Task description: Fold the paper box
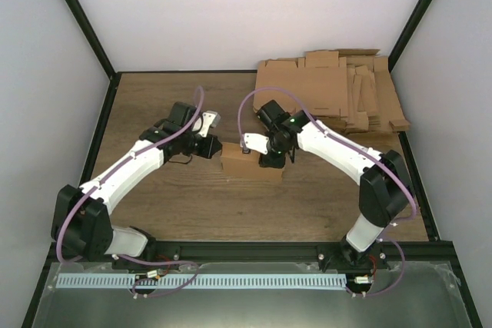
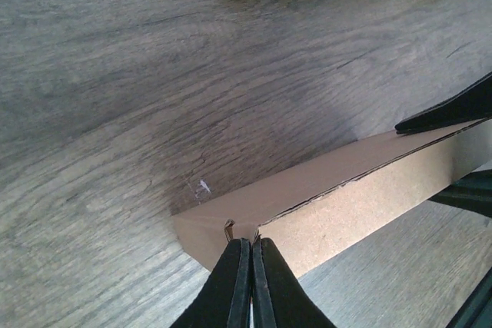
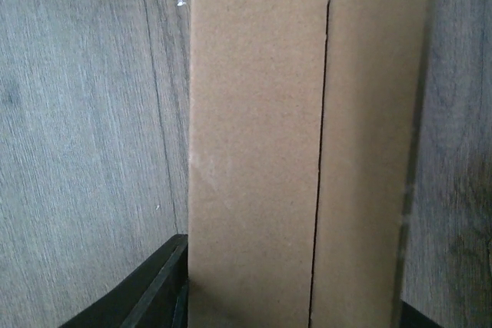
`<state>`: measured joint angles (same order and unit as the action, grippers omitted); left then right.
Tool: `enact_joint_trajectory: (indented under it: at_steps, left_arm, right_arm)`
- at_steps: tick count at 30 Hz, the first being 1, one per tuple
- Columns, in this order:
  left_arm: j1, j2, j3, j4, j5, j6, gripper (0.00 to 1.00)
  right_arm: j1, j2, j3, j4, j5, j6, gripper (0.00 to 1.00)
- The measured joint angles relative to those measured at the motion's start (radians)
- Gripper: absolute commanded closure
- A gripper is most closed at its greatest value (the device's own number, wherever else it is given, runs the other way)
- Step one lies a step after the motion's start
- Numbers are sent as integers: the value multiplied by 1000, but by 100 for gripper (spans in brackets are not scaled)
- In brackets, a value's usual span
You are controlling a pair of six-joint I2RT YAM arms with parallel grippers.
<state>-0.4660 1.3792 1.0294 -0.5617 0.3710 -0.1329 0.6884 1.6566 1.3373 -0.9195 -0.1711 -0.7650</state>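
Jaws closed, left arm [image 1: 131, 163] touches paper box [image 1: 234, 165] end; right arm [image 1: 338, 151] clamps it.

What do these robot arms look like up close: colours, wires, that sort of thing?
Both the left arm and right arm have white shells with black joints. A purple cable loops along each. The left gripper has slim black tapering fingers; a small green light glows on the right arm.
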Motion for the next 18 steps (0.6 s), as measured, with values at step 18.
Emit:
enact_joint_trajectory:
  at_steps: [18]
  left_arm:
    - [-14,-36,-57,68,-20,-174,96]
  right_arm:
    - [0,22,101,-22,0,51,39]
